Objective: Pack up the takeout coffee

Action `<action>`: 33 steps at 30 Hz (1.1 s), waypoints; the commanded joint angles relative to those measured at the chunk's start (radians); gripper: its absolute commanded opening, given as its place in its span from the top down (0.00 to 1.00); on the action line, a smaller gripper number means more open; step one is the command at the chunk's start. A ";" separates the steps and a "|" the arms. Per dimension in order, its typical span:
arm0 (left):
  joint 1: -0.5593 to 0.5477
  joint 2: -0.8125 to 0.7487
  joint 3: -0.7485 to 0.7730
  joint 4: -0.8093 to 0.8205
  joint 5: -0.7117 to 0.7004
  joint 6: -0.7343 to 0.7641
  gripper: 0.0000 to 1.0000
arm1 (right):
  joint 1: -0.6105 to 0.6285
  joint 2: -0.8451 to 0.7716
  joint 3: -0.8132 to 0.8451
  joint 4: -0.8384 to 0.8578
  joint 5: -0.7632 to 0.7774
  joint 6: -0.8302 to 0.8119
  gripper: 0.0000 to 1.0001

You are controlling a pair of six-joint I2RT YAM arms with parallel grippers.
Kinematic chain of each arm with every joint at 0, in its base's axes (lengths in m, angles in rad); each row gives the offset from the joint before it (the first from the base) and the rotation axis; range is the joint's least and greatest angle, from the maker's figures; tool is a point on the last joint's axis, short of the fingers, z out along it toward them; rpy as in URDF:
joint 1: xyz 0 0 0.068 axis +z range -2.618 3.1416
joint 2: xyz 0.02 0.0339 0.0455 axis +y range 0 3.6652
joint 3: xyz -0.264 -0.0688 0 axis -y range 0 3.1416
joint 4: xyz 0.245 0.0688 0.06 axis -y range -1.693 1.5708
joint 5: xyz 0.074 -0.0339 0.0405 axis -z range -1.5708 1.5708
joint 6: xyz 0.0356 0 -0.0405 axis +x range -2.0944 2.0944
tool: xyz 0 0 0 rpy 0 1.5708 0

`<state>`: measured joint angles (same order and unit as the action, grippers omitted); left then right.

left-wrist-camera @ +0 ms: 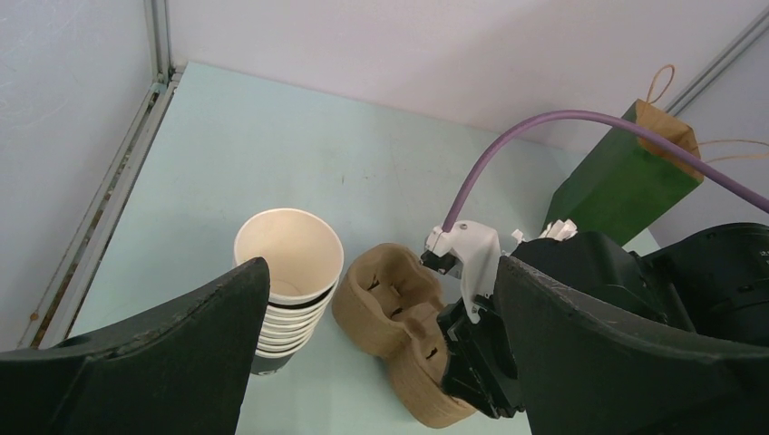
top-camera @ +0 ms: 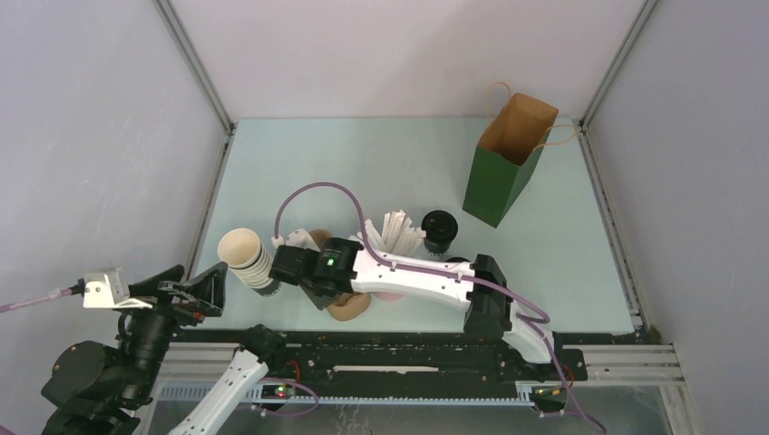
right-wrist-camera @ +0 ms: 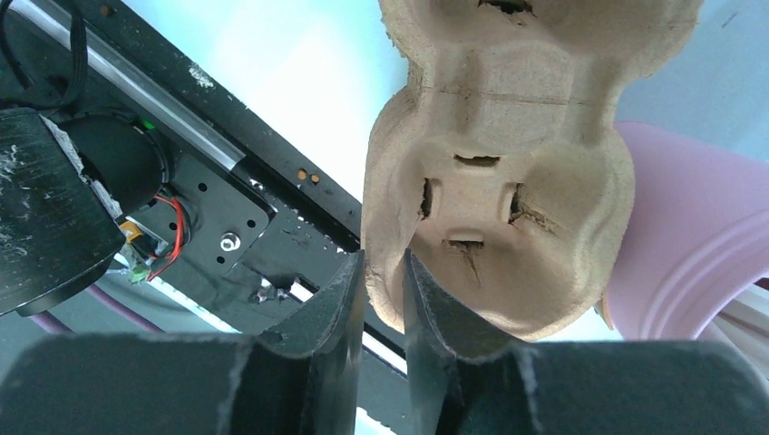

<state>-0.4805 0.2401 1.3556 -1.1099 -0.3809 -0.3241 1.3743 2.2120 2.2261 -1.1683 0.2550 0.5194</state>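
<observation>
The takeout coffee [top-camera: 440, 231], a small black cup with a black lid, stands upright mid-table, left of the green paper bag [top-camera: 503, 172]. My right gripper [top-camera: 317, 288] reaches left across the near table, away from the cup. In the right wrist view it [right-wrist-camera: 383, 263] hovers over one wall of a brown pulp cup carrier [right-wrist-camera: 508, 181], with its fingers slightly open. The carrier [left-wrist-camera: 390, 299] sits tilted beside the ribbed cup stack. My left gripper [top-camera: 195, 290] hovers at the near left, wide open and holding nothing [left-wrist-camera: 381, 272].
A ribbed stack of cream-lined cups [top-camera: 247, 258] stands left of the carrier. White straws [top-camera: 396, 231] stick up from a pink holder [right-wrist-camera: 689, 245] partly under the right arm. The green bag stands open at the back right, and a purple cable [top-camera: 317, 190] loops above the arm.
</observation>
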 commanded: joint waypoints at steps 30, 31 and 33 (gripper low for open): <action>-0.004 -0.001 0.009 0.003 0.011 -0.001 0.00 | 0.026 0.048 0.117 -0.124 0.107 -0.024 0.67; -0.003 0.000 0.010 0.004 0.014 -0.001 0.00 | 0.026 0.041 0.118 -0.126 0.109 -0.021 0.68; -0.003 0.005 0.008 0.005 0.017 -0.002 0.00 | 0.026 0.032 0.118 -0.131 0.108 -0.018 0.67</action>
<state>-0.4805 0.2401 1.3560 -1.1110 -0.3805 -0.3237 1.3952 2.2623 2.3024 -1.2472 0.3111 0.4999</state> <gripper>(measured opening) 0.996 0.327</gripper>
